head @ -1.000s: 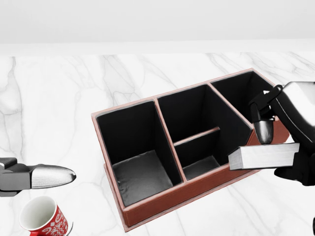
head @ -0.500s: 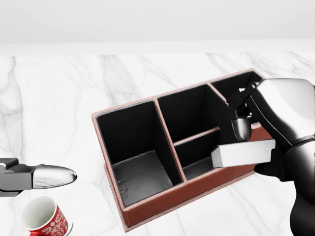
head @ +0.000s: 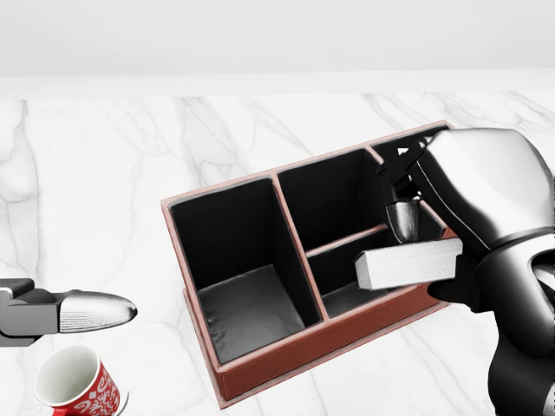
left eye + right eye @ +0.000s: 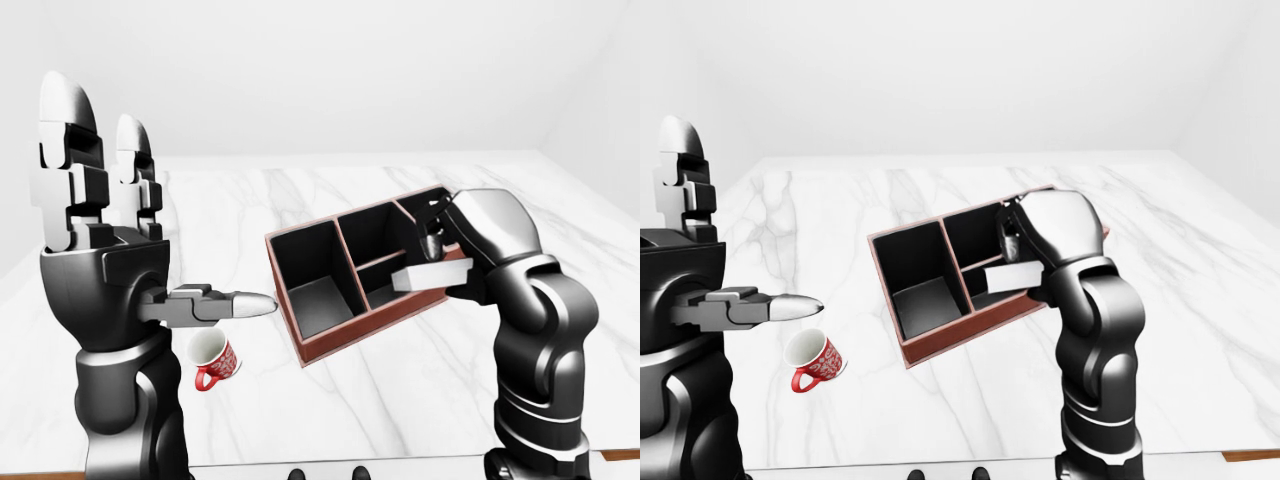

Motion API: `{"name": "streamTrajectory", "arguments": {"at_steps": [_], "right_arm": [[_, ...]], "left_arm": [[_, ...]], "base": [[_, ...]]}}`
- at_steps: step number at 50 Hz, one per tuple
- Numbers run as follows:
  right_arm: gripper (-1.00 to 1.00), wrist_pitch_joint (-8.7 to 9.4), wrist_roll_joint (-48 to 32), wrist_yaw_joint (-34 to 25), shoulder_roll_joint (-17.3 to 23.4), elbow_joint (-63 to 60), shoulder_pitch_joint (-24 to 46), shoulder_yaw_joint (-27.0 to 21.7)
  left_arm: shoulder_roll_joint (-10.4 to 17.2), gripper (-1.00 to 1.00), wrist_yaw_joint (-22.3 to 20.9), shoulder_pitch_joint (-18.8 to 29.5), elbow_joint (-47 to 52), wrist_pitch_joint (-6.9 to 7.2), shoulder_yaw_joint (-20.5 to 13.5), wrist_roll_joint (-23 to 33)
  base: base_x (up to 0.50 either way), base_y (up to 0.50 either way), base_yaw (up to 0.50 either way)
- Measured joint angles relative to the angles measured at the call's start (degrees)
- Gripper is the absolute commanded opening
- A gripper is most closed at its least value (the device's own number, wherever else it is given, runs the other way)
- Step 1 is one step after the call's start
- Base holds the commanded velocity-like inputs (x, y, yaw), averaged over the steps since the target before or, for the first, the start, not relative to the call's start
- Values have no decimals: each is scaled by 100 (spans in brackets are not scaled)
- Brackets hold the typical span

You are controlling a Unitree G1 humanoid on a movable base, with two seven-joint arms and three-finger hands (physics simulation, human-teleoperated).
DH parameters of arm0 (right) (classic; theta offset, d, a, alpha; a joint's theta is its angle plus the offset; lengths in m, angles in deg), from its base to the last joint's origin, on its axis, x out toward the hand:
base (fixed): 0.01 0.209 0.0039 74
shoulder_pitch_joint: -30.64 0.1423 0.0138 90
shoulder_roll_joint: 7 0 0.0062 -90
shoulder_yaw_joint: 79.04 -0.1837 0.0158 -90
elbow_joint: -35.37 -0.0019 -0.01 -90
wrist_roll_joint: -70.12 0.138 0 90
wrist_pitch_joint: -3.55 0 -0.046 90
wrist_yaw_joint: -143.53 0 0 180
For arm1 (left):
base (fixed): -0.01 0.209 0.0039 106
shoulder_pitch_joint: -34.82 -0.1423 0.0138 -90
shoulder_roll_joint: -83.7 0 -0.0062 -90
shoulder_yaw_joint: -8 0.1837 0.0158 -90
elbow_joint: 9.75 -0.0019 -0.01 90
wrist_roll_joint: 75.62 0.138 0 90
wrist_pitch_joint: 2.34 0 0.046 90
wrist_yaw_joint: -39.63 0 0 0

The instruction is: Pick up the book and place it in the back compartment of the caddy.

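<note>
at the left eye view's far left the left hand (image 4: 100, 215) is raised beside the body, its blocky grey fingers (image 4: 62, 150) standing straight up and spread, gripping nothing; one bullet-shaped, brushed-metal fingertip pokes out level toward the right, above a mug (image 3: 76, 381). the mug is red with white lettering and a white inside, lying tipped on the table (image 3: 104, 165), well apart from the caddy (image 3: 260, 360). the table is smooth white marble with grey veins

the caddy is a rectangular box set askew, reddish-brown outside like leather, its inside lined in matte black. thin partitions cut it into a large compartment at the left, a middle section split by a low cross wall into two smaller cells, and a compartment at the right end mostly hidden behind the hand

the book (image 3: 408, 263) is a flat slab with a pale grey cover and white page edges, held nearly level. it hangs over the caddy's lower right part, above the lower middle cell and the reddish rim, not down inside any compartment. the right hand (image 3: 451, 238) is clenched on the book's right end: a shiny metal fingertip presses down on its top face and dark fingers wrap beneath it. the hand's back is a rounded glossy silver shell, the forearm below it black
</note>
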Motion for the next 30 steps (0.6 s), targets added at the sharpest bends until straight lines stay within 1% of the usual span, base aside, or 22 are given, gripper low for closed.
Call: {"name": "streamTrajectory", "arguments": {"at_steps": [30], "right_arm": [[-100, 0, -137, 0, -232, 479, 324, 298]], "left_arm": [[-2, 100, 4, 1, 28, 0, -7, -10]], "base": [[0, 0, 0]]}}
